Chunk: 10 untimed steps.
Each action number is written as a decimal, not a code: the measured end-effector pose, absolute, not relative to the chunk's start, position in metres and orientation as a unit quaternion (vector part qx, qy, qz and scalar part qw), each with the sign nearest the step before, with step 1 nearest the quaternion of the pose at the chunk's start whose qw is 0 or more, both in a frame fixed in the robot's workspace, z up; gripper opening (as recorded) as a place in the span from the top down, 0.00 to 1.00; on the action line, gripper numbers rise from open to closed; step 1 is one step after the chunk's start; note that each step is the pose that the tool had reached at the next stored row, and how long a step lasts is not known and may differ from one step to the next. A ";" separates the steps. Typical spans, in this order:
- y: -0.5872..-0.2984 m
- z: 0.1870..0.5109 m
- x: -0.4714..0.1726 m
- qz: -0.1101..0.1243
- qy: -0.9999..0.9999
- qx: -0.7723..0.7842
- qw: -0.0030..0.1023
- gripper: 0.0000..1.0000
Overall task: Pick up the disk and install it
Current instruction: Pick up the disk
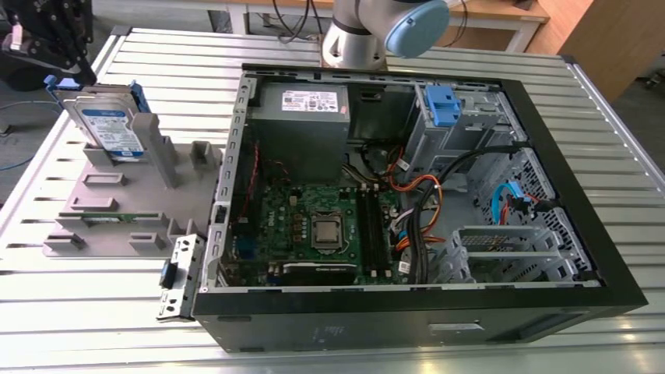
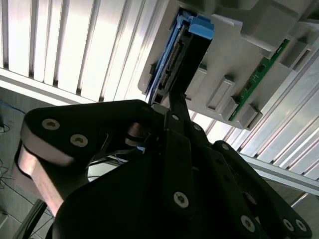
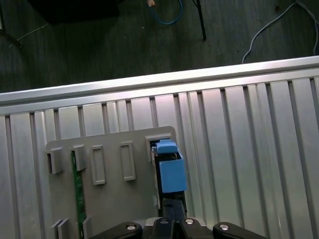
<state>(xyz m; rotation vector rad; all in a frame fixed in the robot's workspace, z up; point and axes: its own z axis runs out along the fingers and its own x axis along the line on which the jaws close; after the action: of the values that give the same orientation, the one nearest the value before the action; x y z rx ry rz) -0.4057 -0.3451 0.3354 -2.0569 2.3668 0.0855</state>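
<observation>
The disk [image 1: 109, 128] stands on edge in a slot of the grey holder tray [image 1: 104, 204], near the edge of the slatted metal table [image 1: 177, 58] at the exterior view's left. The gripper [image 1: 68, 75] hangs right at the disk's upper edge, over its blue carrier frame; whether it is clamped there I cannot tell. The holder lies just beside the open computer case [image 1: 416, 327]. Inside the case, the drive cage [image 1: 457, 117] sits diagonally across from the power supply [image 1: 301, 117].
</observation>
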 end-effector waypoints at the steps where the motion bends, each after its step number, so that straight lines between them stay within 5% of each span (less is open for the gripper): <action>1: -0.345 0.335 -0.406 0.027 0.752 -0.659 0.002 0.89; 10: -0.345 0.335 -0.405 0.027 0.748 -0.663 0.002 0.89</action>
<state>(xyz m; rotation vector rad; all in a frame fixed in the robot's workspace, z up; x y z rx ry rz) -0.4045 -0.3451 0.3347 -2.0798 2.3474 0.0855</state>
